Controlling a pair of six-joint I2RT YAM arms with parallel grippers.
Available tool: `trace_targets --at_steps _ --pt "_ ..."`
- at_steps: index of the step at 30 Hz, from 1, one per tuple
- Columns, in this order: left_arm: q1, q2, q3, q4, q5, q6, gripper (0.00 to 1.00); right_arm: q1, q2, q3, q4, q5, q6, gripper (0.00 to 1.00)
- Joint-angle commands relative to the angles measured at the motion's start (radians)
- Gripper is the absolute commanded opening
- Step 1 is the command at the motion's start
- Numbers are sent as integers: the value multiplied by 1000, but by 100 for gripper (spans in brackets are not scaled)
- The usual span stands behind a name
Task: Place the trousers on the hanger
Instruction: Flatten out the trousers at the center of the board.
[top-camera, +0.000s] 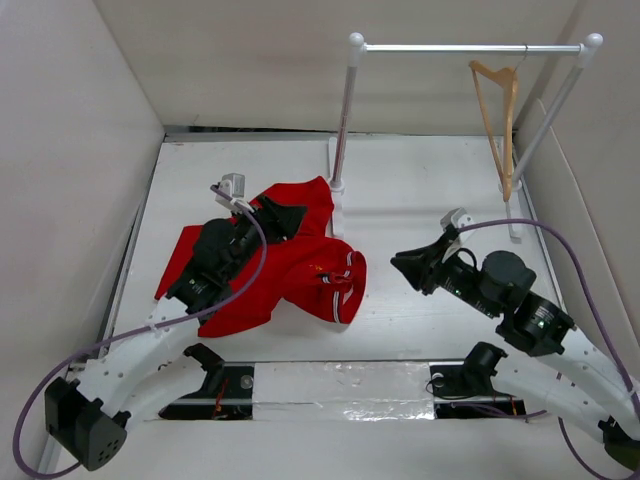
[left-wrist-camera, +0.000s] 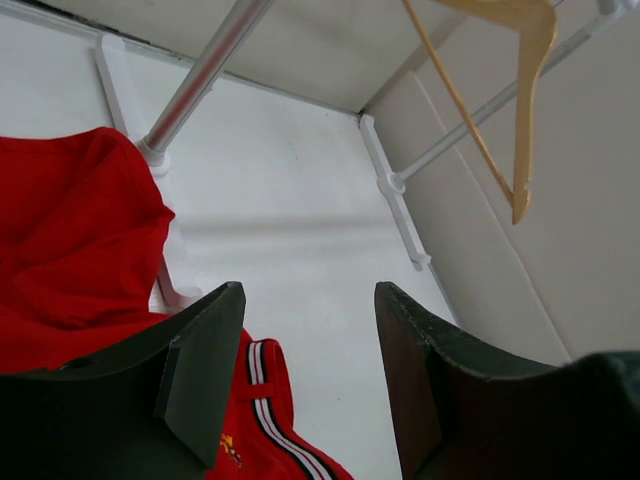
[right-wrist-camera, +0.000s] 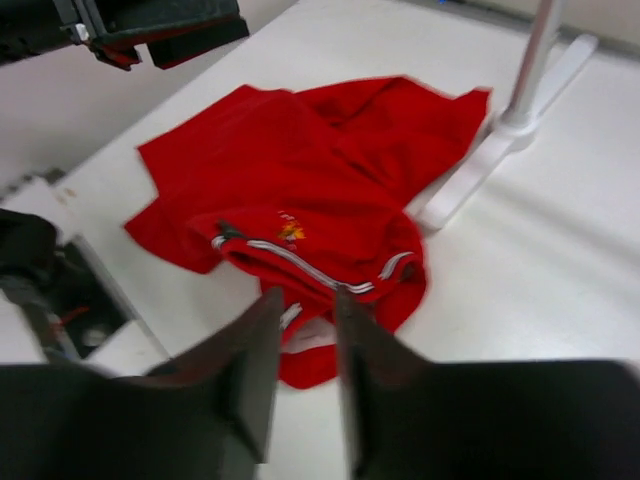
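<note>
Well apart, trousers (top-camera: 300, 265) and hanger (left-wrist-camera: 538, 100)

Trousers (top-camera: 300, 262) left on table (top-camera: 420, 200); hanger (top-camera: 497, 115) on rail (top-camera: 470, 48) right.

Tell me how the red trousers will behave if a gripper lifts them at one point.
Probably floppy: the trousers lie crumpled in soft folds, so they should sag. Likely light, since the cloth looks thin. The striped waistband seems thicker, perhaps easier to pinch.

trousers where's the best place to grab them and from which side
Grip the striped waistband, the thick edge bunched at the trousers' right end. Come in low from the right with the right gripper, which points at it.
</note>
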Motion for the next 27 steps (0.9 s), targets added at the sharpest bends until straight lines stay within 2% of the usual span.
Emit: trace_targets --at_steps 1,2,3,6,7,10,12,13,14,16,17,18,19,20,21,22,25,27 --pt "2 -86 -9 -6 -33 -17 51 13 38 -1 59 -64 -13 7" --pt "2 -137 -15 -36 -39 -17 50 13 48 -3 72 -67 -18 0" --pt "2 -161 -19 -50 -51 -17 47 22 73 -5 80 -81 -24 0" --pt "2 -252 -56 -96 -83 -25 31 22 108 -20 123 -73 -26 0" --pt "2 -269 -68 -121 -97 -33 22 22 119 -21 138 -74 -32 0" --pt "2 -339 -108 -190 -142 -49 4 31 185 8 134 -71 -67 0" --pt "2 -372 -118 -248 -172 -54 0 42 219 15 151 -68 -76 1" --pt "2 -381 -119 -267 -180 -56 0 54 258 26 154 -70 -93 6" --pt "2 -401 -125 -314 -183 -60 0 66 277 34 152 -70 -101 31" --pt "2 -427 -148 -336 -186 -66 0 80 309 43 149 -58 -127 60" --pt "2 -451 -151 -369 -189 -71 0 80 332 35 169 -56 -134 78" --pt "2 -461 -151 -395 -205 -74 0 89 346 26 187 -56 -139 85" --pt "2 -471 -145 -423 -212 -76 0 89 360 17 209 -56 -147 90" --pt "2 -499 -148 -458 -218 -80 4 89 401 23 214 -61 -151 93" --pt "2 -516 -151 -469 -228 -83 10 89 424 31 206 -83 -161 95" --pt "2 -530 -162 -475 -232 -86 23 99 446 35 205 -94 -171 96" --pt "2 -560 -165 -538 -246 -115 40 137 525 48 252 -143 -212 100" --pt "2 -582 -184 -548 -243 -132 46 158 583 70 248 -145 -233 100"
